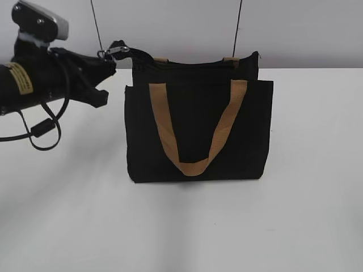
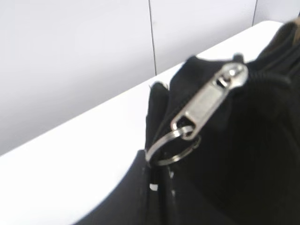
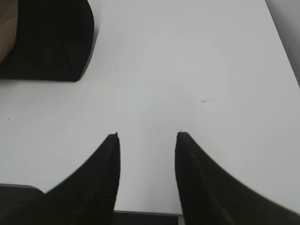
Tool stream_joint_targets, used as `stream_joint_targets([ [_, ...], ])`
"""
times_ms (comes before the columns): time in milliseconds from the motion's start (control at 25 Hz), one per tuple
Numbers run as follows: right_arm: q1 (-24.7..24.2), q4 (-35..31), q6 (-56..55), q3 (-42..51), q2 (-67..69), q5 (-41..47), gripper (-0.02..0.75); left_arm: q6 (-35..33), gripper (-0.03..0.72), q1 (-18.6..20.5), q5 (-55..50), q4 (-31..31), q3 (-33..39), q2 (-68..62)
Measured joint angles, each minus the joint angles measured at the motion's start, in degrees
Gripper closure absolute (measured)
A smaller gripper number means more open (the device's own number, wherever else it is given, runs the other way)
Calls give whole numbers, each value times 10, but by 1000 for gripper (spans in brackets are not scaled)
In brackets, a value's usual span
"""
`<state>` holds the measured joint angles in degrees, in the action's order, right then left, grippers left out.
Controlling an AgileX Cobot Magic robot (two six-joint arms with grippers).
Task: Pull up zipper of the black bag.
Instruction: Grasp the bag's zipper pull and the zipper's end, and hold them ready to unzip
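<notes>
The black bag [image 1: 198, 130] stands upright mid-table, tan handle hanging down its front. Its zipper runs along the top edge. The silver pull tab and ring [image 1: 116, 51] stick out past the bag's top left corner. My left gripper [image 1: 108, 59] is shut on the ring there. In the left wrist view the tab [image 2: 206, 101] and ring [image 2: 174, 146] show close up, the ring pinched between my closed fingers [image 2: 157, 173]. My right gripper [image 3: 147, 136] is open and empty above bare table; a corner of the bag [image 3: 51, 42] lies at its upper left. It is out of the exterior view.
The white table [image 1: 283, 215] stretches around the bag. A white wall stands behind it. A black cable loop [image 1: 42, 133] hangs under my left arm. The table's near edge [image 3: 145, 213] shows below the right fingers.
</notes>
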<state>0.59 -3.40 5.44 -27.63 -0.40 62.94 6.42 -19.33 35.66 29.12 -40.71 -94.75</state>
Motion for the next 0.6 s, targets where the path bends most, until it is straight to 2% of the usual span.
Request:
stream_joint_targets([
  [320, 0, 0, 0, 0, 0, 0, 428, 0, 680, -4, -16, 3, 0, 85],
  [600, 0, 0, 0, 0, 0, 0, 428, 6, 680, -34, -50, 5, 1, 111],
])
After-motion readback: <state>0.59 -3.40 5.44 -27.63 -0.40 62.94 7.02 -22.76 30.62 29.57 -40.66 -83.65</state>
